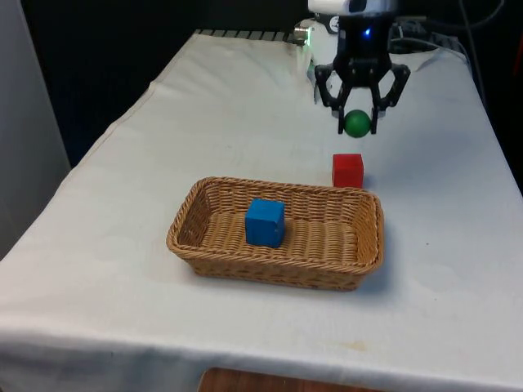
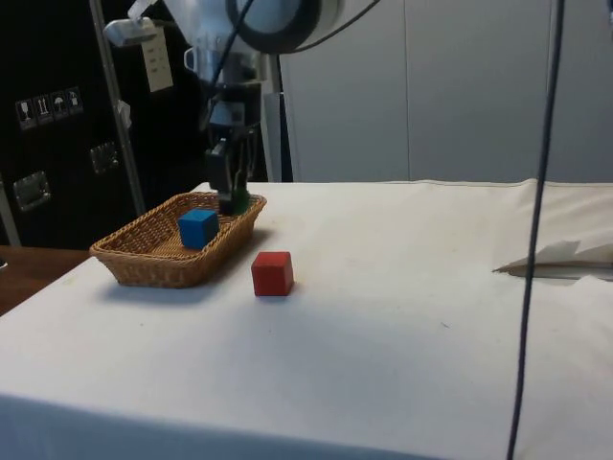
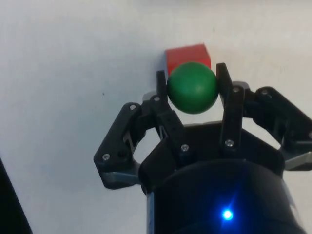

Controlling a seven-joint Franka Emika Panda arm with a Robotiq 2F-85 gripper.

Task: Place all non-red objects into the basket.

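One basket (image 1: 278, 261), wicker, nearest on the white cloth (image 1: 122, 327); blue cube (image 1: 265, 222) inside it. One red cube (image 1: 347, 170) on the cloth just behind the far rim. One green ball (image 1: 356, 122), pinched between the gripper (image 1: 357, 124) fingers, in the air roughly above the red cube.

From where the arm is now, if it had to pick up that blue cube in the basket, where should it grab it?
Probably by two opposite upright faces, coming straight down from above. The blue cube sits flat on the wicker basket floor, well clear of the walls, so its sides look reachable. First the end effector would have to drop the green ball it holds.
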